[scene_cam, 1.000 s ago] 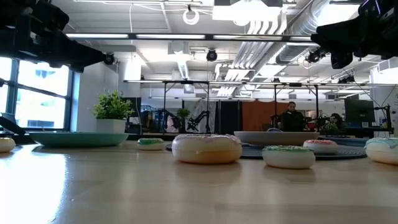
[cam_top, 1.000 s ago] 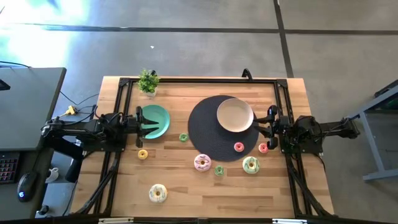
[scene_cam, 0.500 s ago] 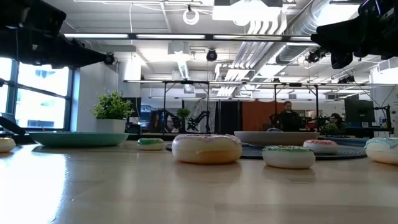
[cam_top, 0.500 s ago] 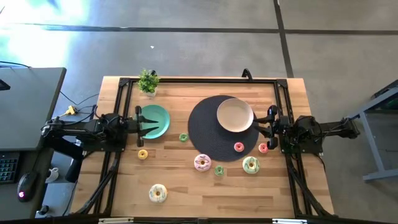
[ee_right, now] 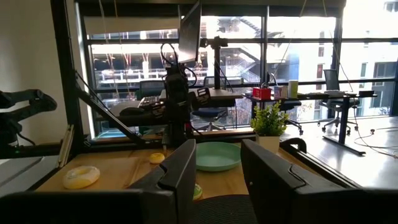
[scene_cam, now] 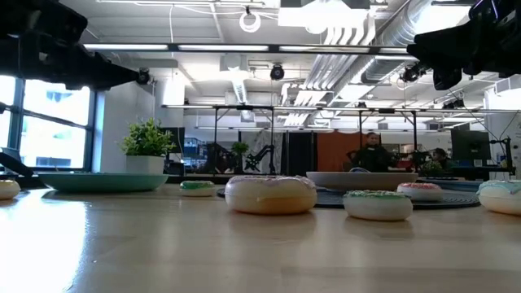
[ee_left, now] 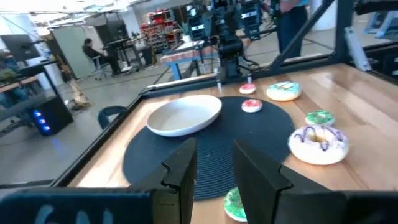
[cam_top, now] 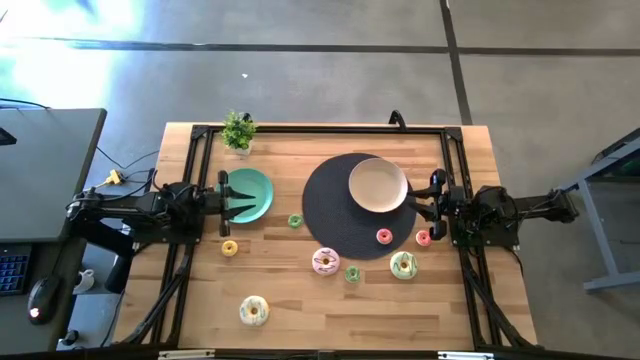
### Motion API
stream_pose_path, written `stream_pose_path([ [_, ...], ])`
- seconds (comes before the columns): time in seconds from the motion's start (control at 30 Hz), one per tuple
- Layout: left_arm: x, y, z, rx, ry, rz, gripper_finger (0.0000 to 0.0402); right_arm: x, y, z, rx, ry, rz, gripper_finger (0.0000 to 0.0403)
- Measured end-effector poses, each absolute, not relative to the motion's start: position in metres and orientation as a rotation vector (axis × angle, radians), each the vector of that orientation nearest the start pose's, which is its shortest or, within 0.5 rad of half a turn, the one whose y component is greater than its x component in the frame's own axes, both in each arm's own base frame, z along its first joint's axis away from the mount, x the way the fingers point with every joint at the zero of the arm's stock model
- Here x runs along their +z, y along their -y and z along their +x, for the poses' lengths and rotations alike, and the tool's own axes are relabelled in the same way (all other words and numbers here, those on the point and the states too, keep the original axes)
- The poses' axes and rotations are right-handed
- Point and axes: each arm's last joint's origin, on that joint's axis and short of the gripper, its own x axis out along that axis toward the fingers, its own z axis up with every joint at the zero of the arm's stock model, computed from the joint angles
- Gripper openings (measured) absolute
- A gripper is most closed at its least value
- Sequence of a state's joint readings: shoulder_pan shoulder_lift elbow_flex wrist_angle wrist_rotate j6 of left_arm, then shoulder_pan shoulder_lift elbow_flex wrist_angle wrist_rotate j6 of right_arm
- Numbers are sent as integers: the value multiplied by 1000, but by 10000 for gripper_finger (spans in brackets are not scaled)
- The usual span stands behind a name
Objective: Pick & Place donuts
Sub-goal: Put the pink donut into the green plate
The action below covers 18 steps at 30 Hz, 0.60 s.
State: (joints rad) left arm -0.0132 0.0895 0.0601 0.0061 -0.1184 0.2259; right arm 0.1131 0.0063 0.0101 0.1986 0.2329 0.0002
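Several toy donuts lie flat on the wooden table: a large yellow one (cam_top: 254, 311), a small yellow one (cam_top: 229, 248), a small green one (cam_top: 294, 221), a large pink one (cam_top: 325, 262), another small green one (cam_top: 352, 274), a large green-white one (cam_top: 403, 265) and a small red one (cam_top: 423, 238). A further red one (cam_top: 384, 236) lies on the dark mat. My left gripper (cam_top: 224, 197) hovers open at the teal plate's (cam_top: 250, 195) left rim. My right gripper (cam_top: 430, 199) hovers open just right of the beige plate (cam_top: 377, 185). Both wrist views show parted fingers with nothing between them: left gripper (ee_left: 214, 165), right gripper (ee_right: 217, 168).
The beige plate sits on a round dark mat (cam_top: 340, 215). A small potted plant (cam_top: 238, 131) stands near the far edge. Black frame rails (cam_top: 190, 260) run along the table's left, right and far sides. Bare wood lies toward the near edge. People sit in the room behind.
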Motion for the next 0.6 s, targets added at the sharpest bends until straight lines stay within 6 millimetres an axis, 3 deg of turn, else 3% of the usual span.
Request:
stream_pose_path([
  [0.27, 187, -4, 99, 156, 49, -123, 101, 190, -4, 94, -120, 244, 23, 124],
  [0.4, 213, -4, 95, 169, 97, -195, 101, 191, -6, 94, -44, 257, 112, 124],
  [0.6, 261, -4, 95, 157, 30, -173, 101, 192, -8, 94, 37, 270, 178, 124],
])
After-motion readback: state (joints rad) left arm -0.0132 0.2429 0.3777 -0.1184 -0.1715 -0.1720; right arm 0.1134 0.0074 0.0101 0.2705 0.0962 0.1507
